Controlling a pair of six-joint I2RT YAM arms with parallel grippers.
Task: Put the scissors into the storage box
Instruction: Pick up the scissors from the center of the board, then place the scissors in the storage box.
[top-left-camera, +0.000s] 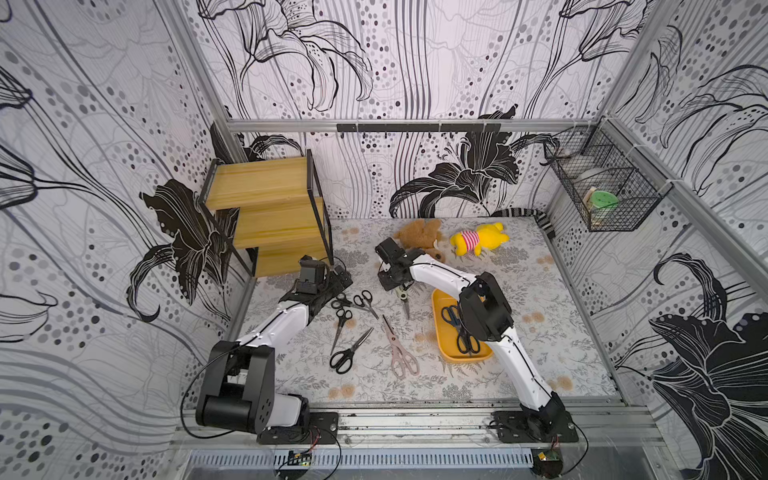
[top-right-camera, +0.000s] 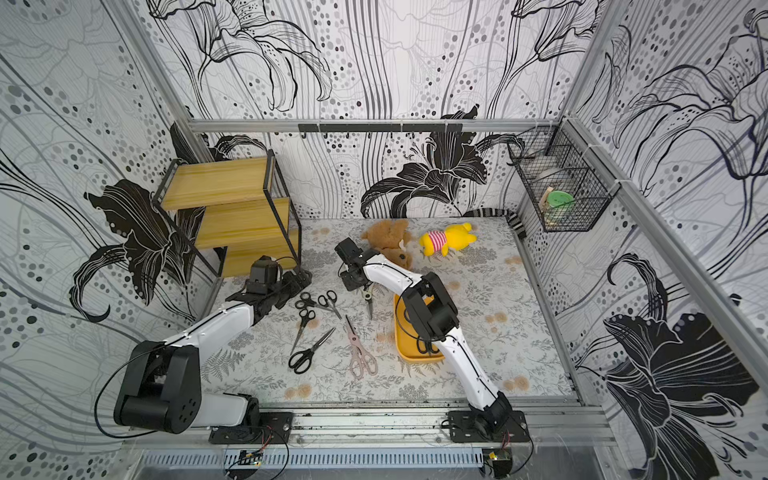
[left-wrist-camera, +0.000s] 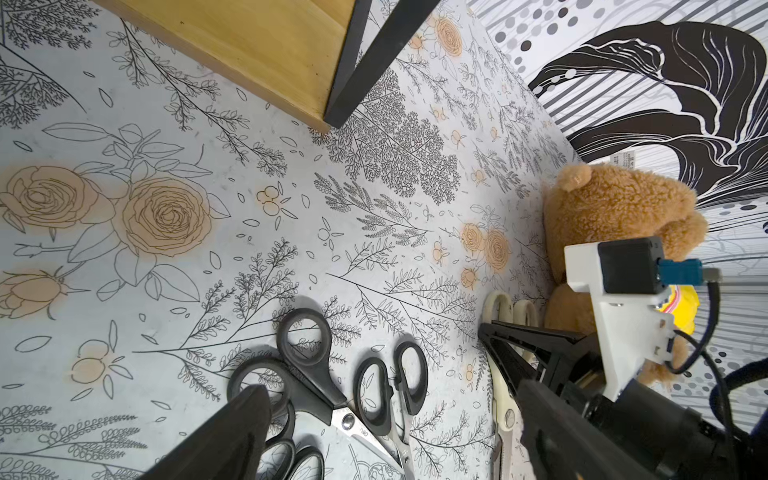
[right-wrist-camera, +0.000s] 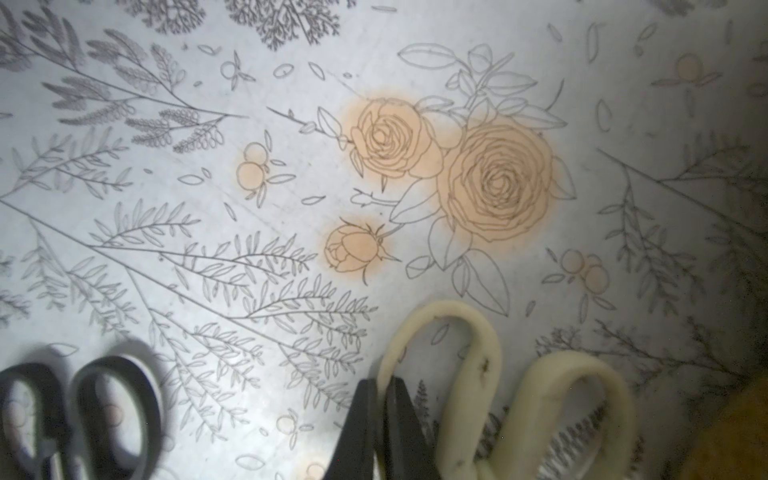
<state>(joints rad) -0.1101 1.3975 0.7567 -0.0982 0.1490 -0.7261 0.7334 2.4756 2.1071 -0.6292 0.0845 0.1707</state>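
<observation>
Scissors with black handles, four pairs, are lying beside the wide-open left gripper, pale pink shears between the grippers; the right gripper is clamping cream shears; the yellow-orange plastic tray beside it is holding two pairs

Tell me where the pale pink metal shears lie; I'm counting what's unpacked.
In both top views the pale pink shears lie on the floral mat, between large black-handled scissors and the yellow-orange plastic tray.
</observation>
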